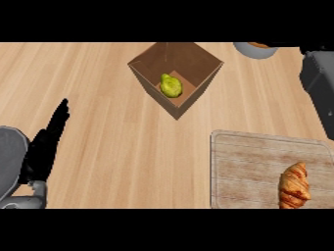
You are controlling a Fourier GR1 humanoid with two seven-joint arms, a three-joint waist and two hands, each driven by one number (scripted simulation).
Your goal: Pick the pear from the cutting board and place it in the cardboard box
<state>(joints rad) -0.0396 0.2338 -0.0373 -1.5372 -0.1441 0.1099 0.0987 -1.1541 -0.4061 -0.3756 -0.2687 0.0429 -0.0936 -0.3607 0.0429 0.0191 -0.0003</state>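
I see the yellow-green pear lying inside the open brown cardboard box on the light wooden bench, well apart from the pale wooden cutting board, which carries a golden croissant. My left hand rests at the lower left, its black fingers straight and holding nothing. Of my right arm the grey forearm shows, and part of its black hand at the top edge.
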